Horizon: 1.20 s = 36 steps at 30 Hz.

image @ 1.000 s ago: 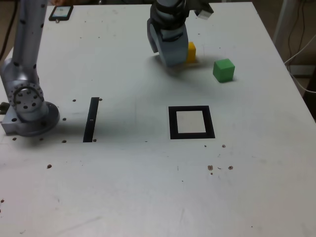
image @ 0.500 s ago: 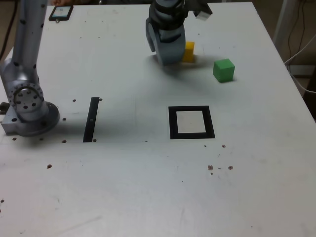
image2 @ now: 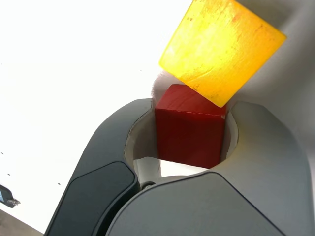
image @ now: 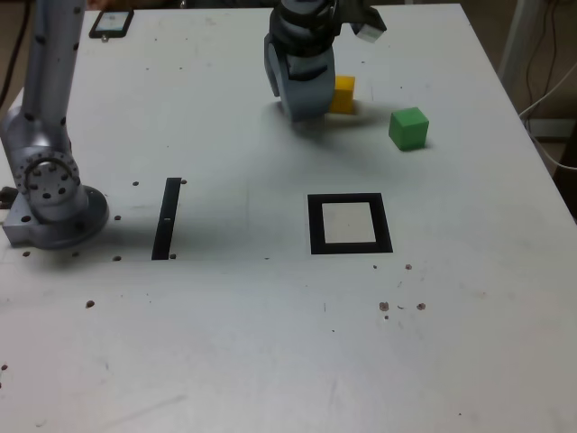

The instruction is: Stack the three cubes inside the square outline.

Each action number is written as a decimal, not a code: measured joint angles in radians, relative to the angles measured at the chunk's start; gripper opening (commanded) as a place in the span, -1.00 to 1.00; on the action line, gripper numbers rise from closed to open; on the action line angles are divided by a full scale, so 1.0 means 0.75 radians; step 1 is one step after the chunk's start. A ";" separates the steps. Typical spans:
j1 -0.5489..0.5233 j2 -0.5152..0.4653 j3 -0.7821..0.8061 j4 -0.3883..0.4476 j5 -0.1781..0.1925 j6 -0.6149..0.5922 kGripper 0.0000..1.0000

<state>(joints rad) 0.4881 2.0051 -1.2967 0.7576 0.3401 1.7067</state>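
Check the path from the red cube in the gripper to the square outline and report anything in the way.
Nothing visible blocks it. The gripper holds the red cube; bare table lies between it and the square outline. The yellow cube and green cube sit off that line.

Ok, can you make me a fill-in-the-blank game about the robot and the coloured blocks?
1. The gripper is closed around the ____ cube.
2. The cube standing alone, nearest the exterior view's right edge, is ____.
3. The yellow cube sits right beside the ____.
4. The number of cubes inside the square outline is ____.

Missing words: red; green; gripper; zero
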 measured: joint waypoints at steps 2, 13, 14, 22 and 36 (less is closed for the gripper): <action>0.000 0.000 0.000 0.000 0.000 0.000 -0.23; -0.011 -0.060 -0.017 0.101 -0.074 -0.002 -0.23; -0.011 -0.071 -0.017 0.106 -0.084 -0.004 -0.23; -0.024 -0.146 -0.017 0.156 -0.119 -0.169 -0.23; -0.247 -0.239 -0.038 0.541 -0.065 -0.775 -0.23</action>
<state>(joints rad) 0.3029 1.8261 -1.3251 1.1637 0.2917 1.1257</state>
